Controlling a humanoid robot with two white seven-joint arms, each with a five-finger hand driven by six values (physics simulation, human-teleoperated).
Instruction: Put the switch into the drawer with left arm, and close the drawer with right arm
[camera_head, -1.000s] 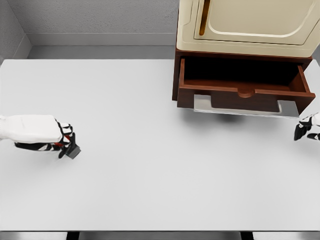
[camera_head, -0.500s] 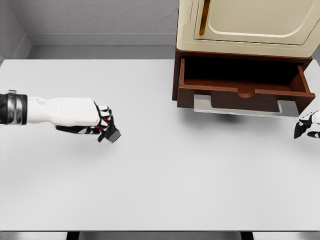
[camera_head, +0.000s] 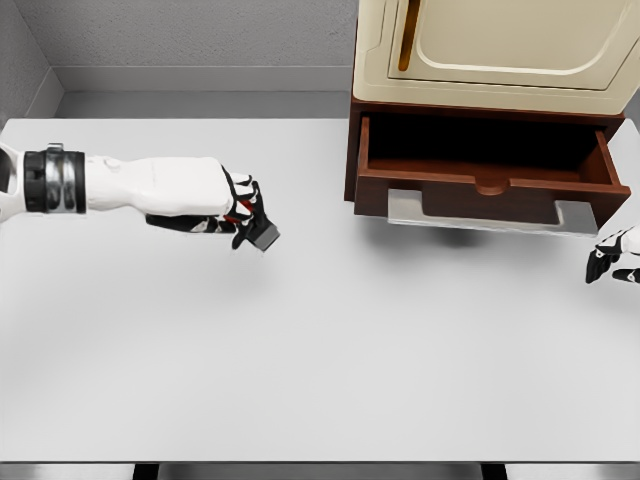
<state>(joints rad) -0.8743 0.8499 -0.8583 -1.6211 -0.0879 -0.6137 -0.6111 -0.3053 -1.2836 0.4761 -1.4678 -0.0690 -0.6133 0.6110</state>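
Switch (camera_head: 264, 236): small dark grey block, held at the tips of the left hand (camera_head: 238, 212), above the desk (camera_head: 320, 380) and well left of the drawer (camera_head: 490, 165). Faint shadow on the desk below it, so apparently clear of the surface, not resting on it.

Left arm (camera_head: 150, 186) stretched in from the left edge, forearm nearly level, dark ribbed cuff near the edge, then white shell out to the wrist. Hand turned palm-down, knuckles toward the cabinet (camera_head: 495, 55).

Right hand (camera_head: 612, 258) low at the right edge, just below and beside the drawer's right front corner, not touching it. Only part of it in view, arm cut off by the frame.

Desk flat, pale grey-white, filling most of the view. Grey wall behind, with a lighter strip along its base. Cabinet at the upper right, cream top section with a brass-coloured handle, dark red-brown base. Drawer pulled open toward the viewer, interior dark, a shallow notch in the middle of its front edge.

Fingers (camera_head: 247, 205) of the left hand, black-jointed, curled down and pinched closed on the switch. Fingers of the right hand: loosely curled, holding nothing visible; how far closed, impossible to tell at this size.
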